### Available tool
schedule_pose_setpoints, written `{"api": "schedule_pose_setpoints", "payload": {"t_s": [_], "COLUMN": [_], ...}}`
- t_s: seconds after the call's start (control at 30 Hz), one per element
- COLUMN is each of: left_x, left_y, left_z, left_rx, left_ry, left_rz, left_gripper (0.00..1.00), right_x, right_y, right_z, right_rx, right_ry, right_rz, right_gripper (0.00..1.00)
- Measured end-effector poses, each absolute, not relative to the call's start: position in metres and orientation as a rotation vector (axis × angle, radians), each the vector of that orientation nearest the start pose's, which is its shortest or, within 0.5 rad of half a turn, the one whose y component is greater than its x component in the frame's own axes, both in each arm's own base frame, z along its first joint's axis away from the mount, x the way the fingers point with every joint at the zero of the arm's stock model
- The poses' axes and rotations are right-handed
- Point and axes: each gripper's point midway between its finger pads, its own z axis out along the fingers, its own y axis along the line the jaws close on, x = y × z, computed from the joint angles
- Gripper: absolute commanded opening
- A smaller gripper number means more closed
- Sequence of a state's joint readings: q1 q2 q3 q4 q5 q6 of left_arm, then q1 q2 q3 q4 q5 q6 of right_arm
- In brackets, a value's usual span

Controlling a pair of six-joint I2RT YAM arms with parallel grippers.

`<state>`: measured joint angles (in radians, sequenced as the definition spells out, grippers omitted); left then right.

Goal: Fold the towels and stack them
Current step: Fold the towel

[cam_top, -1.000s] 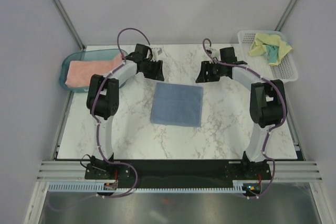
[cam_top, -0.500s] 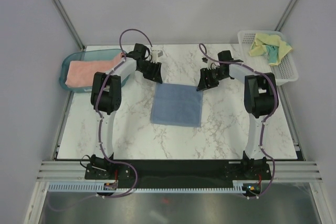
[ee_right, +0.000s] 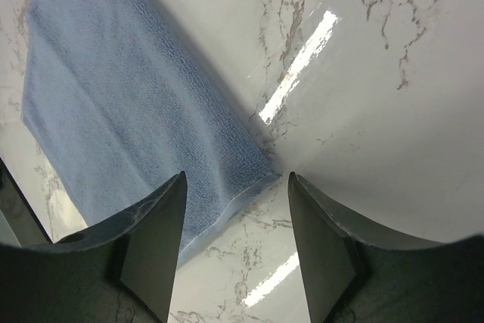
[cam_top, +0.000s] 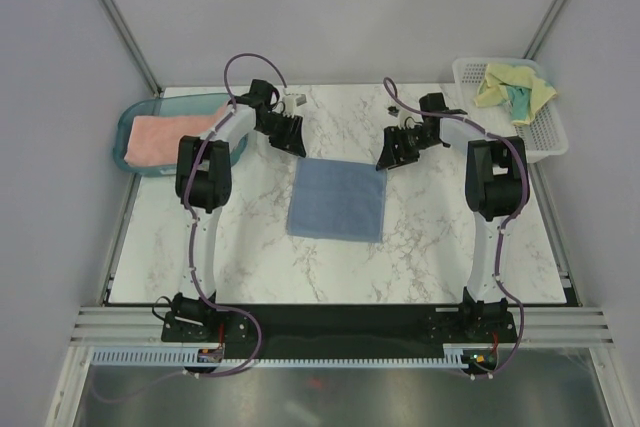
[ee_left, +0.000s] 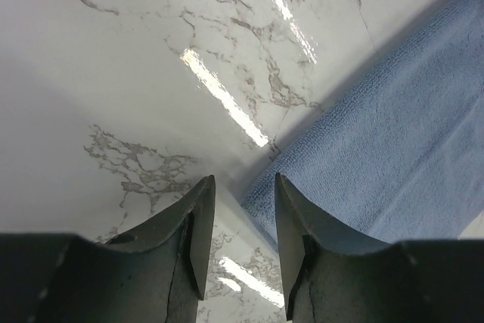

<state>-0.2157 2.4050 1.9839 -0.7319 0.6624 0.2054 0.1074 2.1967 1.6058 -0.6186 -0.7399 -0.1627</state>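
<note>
Top external view: the light blue towel (cam_top: 337,198) lies flat as a neat rectangle at the middle of the marble tabletop (cam_top: 200,247). The left end effector (cam_top: 294,144) is at the towel's far left corner and the right end effector (cam_top: 389,158) is at its far right corner, each arm reaching in from its own side. At the far left of the tabletop the salmon-pink towel (cam_top: 165,137) lies flat inside a teal translucent tray (cam_top: 128,127). At the far right the pale yellow towel (cam_top: 515,87), its teal panel showing, lies crumpled in a white mesh basket (cam_top: 547,134).

Left wrist view: the two dark fingers (ee_left: 198,232) stand apart with a narrow gap and nothing is pinched between them. The blue towel's corner lies on the marble just beyond the gap, closest to the finger on the right of that view. Whether that finger touches the cloth cannot be told.

Right wrist view: the fingers are spread wider. The towel's corner lies flat on the tabletop between their tips, not gripped.
</note>
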Motion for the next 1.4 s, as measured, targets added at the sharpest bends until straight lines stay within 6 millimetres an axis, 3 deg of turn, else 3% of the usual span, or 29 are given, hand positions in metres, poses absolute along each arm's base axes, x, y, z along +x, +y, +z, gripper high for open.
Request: {"api": "schedule_pose_setpoints", "payload": {"t_s": [0.13, 0.2, 0.27, 0.37, 0.6, 0.8, 1.23, 1.4], "left_x": [0.481, 0.479, 0.478, 0.475, 0.472, 0.479, 0.499, 0.501], "left_y": [-0.210, -0.211, -0.211, -0.211, -0.211, -0.212, -0.211, -0.208], "left_z": [0.030, 0.031, 0.032, 0.030, 0.025, 0.029, 0.048, 0.047], "left_rx": [0.733, 0.735, 0.741, 0.746, 0.752, 0.756, 0.763, 0.758], "left_ry": [2.499, 2.502, 2.501, 2.508, 2.526, 2.512, 2.458, 2.468], "left_rz": [-0.904, -0.917, -0.927, -0.936, -0.944, -0.938, -0.864, -0.831], "left_gripper": [0.42, 0.40, 0.34, 0.27, 0.02, 0.02, 0.02, 0.02], "right_x": [0.434, 0.434, 0.433, 0.433, 0.436, 0.446, 0.458, 0.456], "right_y": [0.161, 0.162, 0.162, 0.163, 0.165, 0.165, 0.162, 0.164], "right_z": [0.031, 0.030, 0.026, 0.022, 0.019, 0.021, 0.027, 0.046], "right_rx": [-0.538, -0.552, -0.560, -0.563, -0.575, -0.588, -0.607, -0.620], "right_ry": [2.543, 2.535, 2.539, 2.538, 2.536, 2.522, 2.489, 2.446], "right_rz": [0.997, 1.005, 1.012, 1.038, 1.059, 1.052, 0.988, 0.952], "right_gripper": [0.59, 0.49, 0.36, 0.26, 0.15, 0.00, 0.00, 0.00]}}
